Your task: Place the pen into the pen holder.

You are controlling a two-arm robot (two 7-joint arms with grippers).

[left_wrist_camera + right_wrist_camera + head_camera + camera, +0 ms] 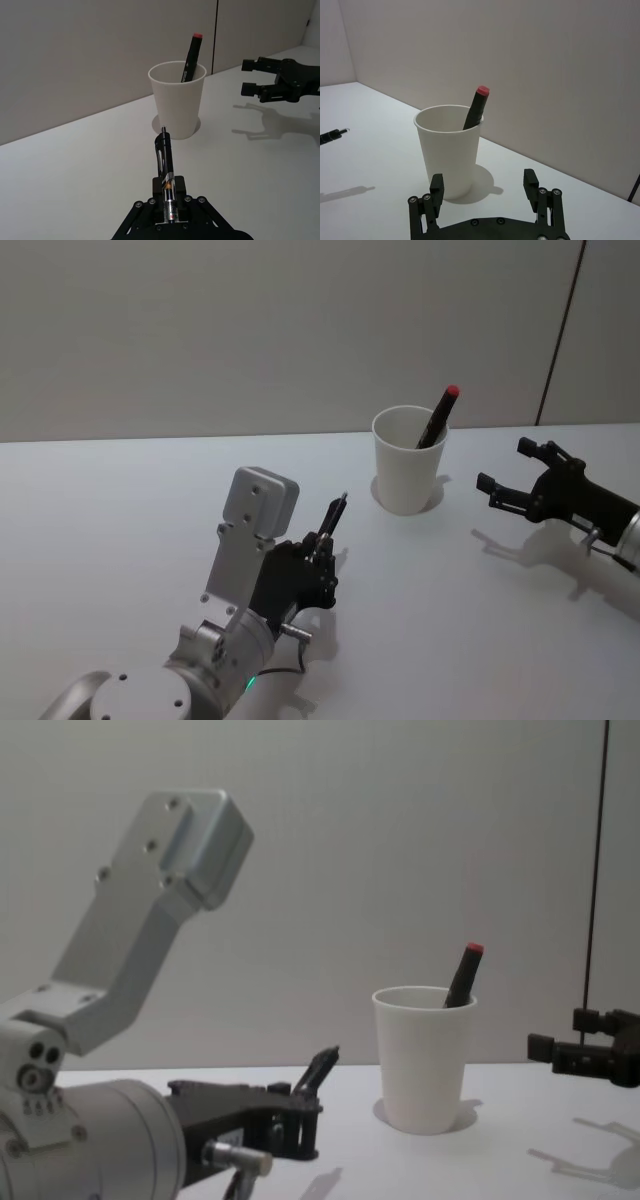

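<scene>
One black clip pen sits clamped in my left gripper, near the tapered white paper cup; catching the rim or the red-capped black marker inside could topple it. My right gripper hangs spread, beside the cup

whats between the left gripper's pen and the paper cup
Nothing: bare table lies between the pen in the left gripper and the pen holder, seen in the left wrist view.

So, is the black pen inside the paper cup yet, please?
Out: left gripper holds the pen short of the cup; a marker sits inside; right gripper open beside it.
</scene>
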